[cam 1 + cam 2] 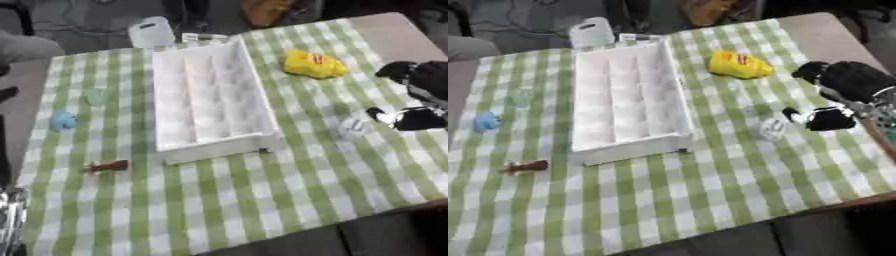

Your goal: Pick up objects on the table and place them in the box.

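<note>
Nearest the camera, the checked cloth on the desk (710, 200) lies bare, and at the lower left edge of the left eye view a silvery part shows that may be the left arm, though no hand can be made out there. A little further, at the left of the frame, lies a small brown thing (107, 166), then a blue one (63, 120) and a pale green one (94, 96) beyond it. At mid right, a small clear thing (773, 128) sits on the cloth, and the right hand (826, 119) hovers just beside it; its fingers (794, 115) look curled toward that piece, but whether they pinch it I cannot tell. The step appears to be the pick of this clear piece. To do it well, the hand should come down squarely over it, close on both sides, lift straight, then carry it left over the white box (627, 145) and release above a compartment, clear of the near wall. Furthest, at upper right, the yellow thing (739, 64) waits beside the box.
</note>
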Robot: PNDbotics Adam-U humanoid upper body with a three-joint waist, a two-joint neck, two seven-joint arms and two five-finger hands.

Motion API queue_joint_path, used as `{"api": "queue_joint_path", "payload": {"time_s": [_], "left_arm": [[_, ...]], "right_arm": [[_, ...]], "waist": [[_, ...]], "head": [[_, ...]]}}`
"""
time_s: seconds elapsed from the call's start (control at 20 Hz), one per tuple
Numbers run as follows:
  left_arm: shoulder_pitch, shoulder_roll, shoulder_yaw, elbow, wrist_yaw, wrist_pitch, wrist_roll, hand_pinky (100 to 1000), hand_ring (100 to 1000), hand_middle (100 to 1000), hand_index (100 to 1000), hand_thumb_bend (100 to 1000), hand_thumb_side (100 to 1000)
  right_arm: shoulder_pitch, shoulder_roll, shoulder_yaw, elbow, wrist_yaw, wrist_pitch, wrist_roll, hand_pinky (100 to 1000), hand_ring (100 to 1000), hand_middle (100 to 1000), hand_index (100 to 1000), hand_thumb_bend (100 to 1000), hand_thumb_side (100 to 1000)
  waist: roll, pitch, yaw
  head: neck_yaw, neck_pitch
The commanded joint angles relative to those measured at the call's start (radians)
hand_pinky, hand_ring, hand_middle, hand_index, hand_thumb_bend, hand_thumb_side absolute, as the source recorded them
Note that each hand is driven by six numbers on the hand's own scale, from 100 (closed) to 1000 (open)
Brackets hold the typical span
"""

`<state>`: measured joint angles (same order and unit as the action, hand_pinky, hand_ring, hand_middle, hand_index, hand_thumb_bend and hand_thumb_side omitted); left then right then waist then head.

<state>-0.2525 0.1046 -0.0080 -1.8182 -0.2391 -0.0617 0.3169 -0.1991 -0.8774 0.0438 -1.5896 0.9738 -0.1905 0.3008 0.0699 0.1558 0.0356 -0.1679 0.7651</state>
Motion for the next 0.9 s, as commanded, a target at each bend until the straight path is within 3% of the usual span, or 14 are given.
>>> {"api": "queue_joint_path", "payload": {"time_s": [0.05, 0.9], "left_arm": [[-0.011, 0.021, 0.0, -0.012, 0.002, -0.002, -0.003, 759, 1000, 695, 736, 100, 871], [-0.013, 0.02, -0.006, -0.011, 0.005, -0.003, -0.011, 760, 1000, 696, 737, 100, 872]], "right_arm": [[-0.019, -0.05, -0.004, 0.015, 0.024, -0.031, 0.002, 591, 482, 889, 985, 432, 749], [-0.058, -0.031, 0.031, 0.062, 0.064, -0.091, 0.009, 597, 478, 878, 989, 424, 784]], "waist": [[0.005, 0.003, 0.001], [0.001, 0.009, 0.012]], "head": [[-0.002, 0.005], [-0.012, 0.005]]}}
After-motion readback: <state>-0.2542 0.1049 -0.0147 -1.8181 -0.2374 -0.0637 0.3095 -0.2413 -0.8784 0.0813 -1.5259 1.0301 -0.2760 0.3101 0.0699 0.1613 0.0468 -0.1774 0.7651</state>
